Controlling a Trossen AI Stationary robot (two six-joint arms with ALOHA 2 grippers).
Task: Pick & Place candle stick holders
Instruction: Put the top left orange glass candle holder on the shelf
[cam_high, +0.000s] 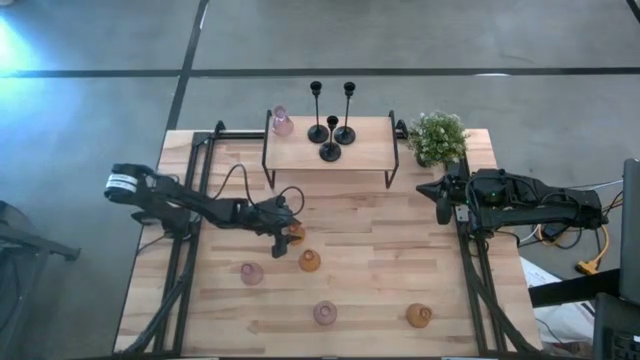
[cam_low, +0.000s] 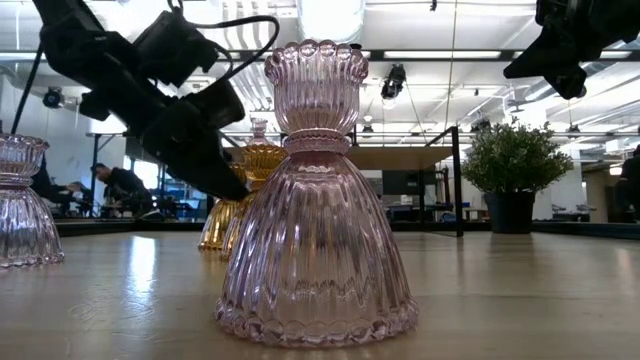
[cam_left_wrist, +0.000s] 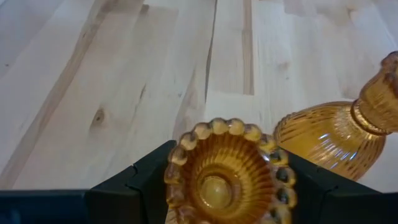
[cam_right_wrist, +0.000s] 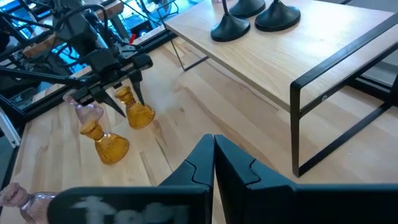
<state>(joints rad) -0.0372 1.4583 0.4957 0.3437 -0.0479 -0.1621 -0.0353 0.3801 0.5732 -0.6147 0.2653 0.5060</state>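
Observation:
My left gripper (cam_high: 287, 226) is open over an amber glass candle stick holder (cam_left_wrist: 229, 173) that stands on its base near the table's middle. Its fingers (cam_left_wrist: 148, 177) stand on either side of the holder's beaded top cup; I see no touch. In the right wrist view the same gripper (cam_right_wrist: 127, 94) straddles that holder (cam_right_wrist: 135, 112). A second amber holder (cam_high: 309, 261) stands just beside it. My right gripper (cam_right_wrist: 213, 157) is shut and holds nothing. It hangs above the table's right side (cam_high: 441, 203).
A low wooden shelf (cam_high: 365, 150) at the far side carries three black holders (cam_high: 330, 150) and a pink one (cam_high: 282, 123). Two pink holders (cam_high: 251, 272) (cam_high: 325, 313) and an amber one (cam_high: 418, 315) stand toward the near edge. A potted plant (cam_high: 437, 137) is at the far right.

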